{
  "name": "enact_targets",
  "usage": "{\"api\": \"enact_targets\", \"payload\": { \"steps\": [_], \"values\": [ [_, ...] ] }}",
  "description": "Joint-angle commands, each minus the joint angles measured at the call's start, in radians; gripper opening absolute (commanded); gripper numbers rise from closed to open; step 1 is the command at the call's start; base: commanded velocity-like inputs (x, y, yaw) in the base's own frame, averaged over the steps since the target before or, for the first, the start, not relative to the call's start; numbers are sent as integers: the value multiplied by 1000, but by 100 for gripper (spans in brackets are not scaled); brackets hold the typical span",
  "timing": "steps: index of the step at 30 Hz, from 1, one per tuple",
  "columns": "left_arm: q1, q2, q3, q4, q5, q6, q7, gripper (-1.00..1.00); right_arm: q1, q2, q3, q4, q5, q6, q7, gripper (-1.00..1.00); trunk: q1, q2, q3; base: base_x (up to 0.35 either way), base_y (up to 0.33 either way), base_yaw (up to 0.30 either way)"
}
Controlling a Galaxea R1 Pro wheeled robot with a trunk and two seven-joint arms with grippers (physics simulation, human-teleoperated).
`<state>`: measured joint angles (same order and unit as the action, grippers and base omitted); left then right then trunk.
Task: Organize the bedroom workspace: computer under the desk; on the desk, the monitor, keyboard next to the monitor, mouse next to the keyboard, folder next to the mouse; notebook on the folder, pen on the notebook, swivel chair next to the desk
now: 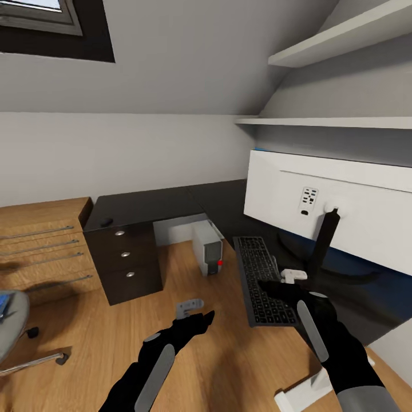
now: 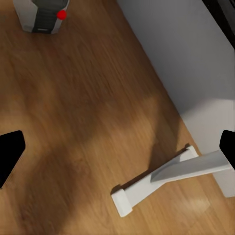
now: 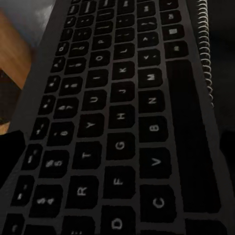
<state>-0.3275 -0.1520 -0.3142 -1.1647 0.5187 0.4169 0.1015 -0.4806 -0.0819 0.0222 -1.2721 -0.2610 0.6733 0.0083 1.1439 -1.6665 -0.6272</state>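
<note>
At far left of the head view, the swivel chair [image 1: 12, 326] shows only its grey seat edge and part of its chrome base on the wood-plank floor [image 1: 114, 320], with a sliver of the blue folder [image 1: 3, 303] lying on the seat. Behind it stands a low oak drawer unit [image 1: 43, 246], and next to that a dark three-drawer pedestal [image 1: 125, 260] under the left wing of the desk [image 1: 154, 205]. A small dark object, probably the mouse [image 1: 106, 221], rests on the black top above the pedestal. Under the desk's corner, the computer [image 1: 207, 249] stands upright on the floor, red dot facing the robot; the left wrist view shows it [image 2: 44, 14] too.

Lower centre, the left gripper [image 1: 191, 309] hangs over bare floor, its fingers [image 2: 10, 152] spread apart with nothing between them. The left wrist view also shows a white desk leg [image 2: 161, 181] footed on the planks.

Right of centre, the keyboard [image 1: 263, 280] lies flat on the desk's right wing, running away from the robot. The right gripper [image 1: 289, 277] sits just over the keyboard's right edge; the right wrist view looks closely along the keys [image 3: 112, 122], and its finger tips appear at both frame edges, set wide and gripping nothing. A spiral binding [image 3: 206, 54] lies beside the keyboard.

At right, the monitor [image 1: 332, 206] stands on the desk, white back toward the camera, on its black stem. Two white wall shelves [image 1: 337, 80] hang above.
</note>
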Motion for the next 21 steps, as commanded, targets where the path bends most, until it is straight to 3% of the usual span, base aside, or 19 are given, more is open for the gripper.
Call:
{"api": "enact_targets", "payload": {
  "steps": [1, 9, 21],
  "values": [
    [-1, 0, -2, -1, 11, 3, 10, 100, -1, -1, 1, -1, 0, 5, 1, 100, 0, -1, -1, 0, 0, 273],
    [-1, 0, -2, -1, 11, 3, 10, 100, 0, -1, 1, 0, 0, 5, 1, 100, 0, -1, -1, 0, 0, 237],
    [-1, 0, -2, -1, 11, 3, 10, 100, 0, -1, 1, 0, 0, 5, 1, 100, 0, -1, -1, 0, 0, 28]
  ]
}}
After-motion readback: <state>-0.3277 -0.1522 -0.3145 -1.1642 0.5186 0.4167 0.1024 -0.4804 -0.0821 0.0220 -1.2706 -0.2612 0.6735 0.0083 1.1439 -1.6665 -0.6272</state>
